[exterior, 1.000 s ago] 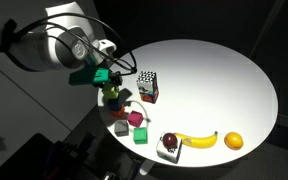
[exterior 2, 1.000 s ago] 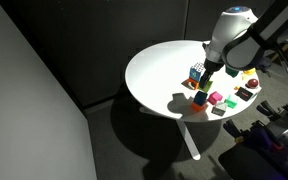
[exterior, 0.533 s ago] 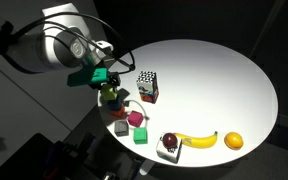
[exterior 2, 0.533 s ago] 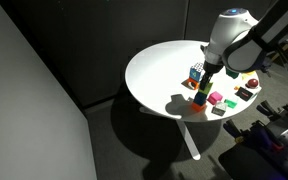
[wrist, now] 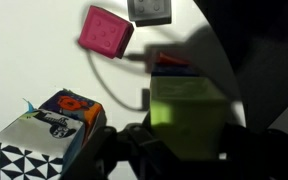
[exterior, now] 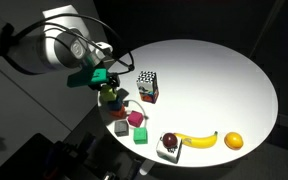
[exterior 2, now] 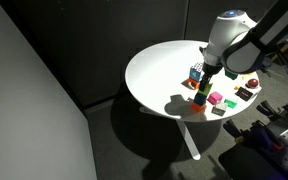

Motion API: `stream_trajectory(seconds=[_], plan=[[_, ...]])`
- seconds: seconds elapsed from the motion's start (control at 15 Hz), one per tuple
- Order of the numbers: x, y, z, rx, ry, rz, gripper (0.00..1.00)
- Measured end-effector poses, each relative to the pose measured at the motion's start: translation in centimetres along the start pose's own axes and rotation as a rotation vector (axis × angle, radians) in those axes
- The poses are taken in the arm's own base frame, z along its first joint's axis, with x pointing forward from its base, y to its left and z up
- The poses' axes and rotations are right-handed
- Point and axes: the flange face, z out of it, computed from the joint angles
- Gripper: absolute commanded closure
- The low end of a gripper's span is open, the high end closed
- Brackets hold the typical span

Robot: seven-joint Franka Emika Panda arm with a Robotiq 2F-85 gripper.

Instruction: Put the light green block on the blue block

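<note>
My gripper is shut on the light green block, whose top fills the middle of the wrist view between the two dark fingers. In both exterior views the gripper hangs over a small stack of blocks near the table's edge. The light green block sits at the top of that stack. The blue block is hidden under the green block in the wrist view, but shows just below it in the exterior views. A red-orange edge peeks out behind the green block.
A patterned box stands beside the stack. A pink block, a grey block and a deeper green block lie close by. A banana, an orange fruit and an apple lie along the round white table's front edge.
</note>
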Motion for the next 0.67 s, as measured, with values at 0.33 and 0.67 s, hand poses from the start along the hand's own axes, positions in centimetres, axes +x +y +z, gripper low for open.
stream_trajectory(seconds=[0.33, 0.67], plan=[[0.1, 0.2, 1.1, 0.002, -0.016, 0.003, 0.75], [0.2, 0.2, 1.9, 0.005, -0.023, 0.002, 0.75]])
